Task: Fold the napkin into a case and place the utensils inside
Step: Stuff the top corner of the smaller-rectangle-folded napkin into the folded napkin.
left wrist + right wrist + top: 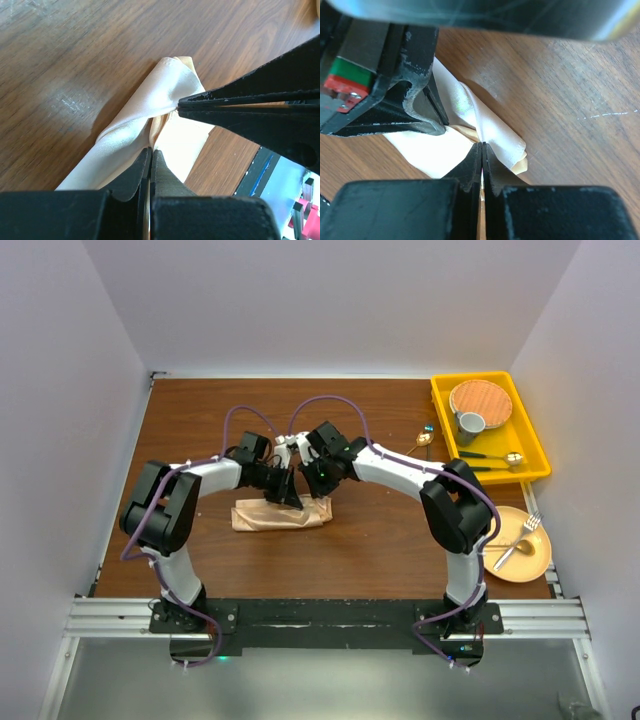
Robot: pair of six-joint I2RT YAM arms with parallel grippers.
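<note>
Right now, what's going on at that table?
Both arms are working the napkin mid-table, which is already folded into a narrow strip. The left claw and right claw are each shut on a fold of it, tips close together. No utensil is inside yet. The fork lies on the plate at right, one spoon is in the yellow tray, and a second spoon lies beside the tray.

your napkin (pixel 280 516): shiny peach | table (pixel 380 540): brown woodgrain | tray (pixel 444 430): bright yellow | plate (pixel 537 565): pale orange | left gripper (pixel 151 150): black | right gripper (pixel 482 145): black too | cables (pixel 330 398): purple
</note>
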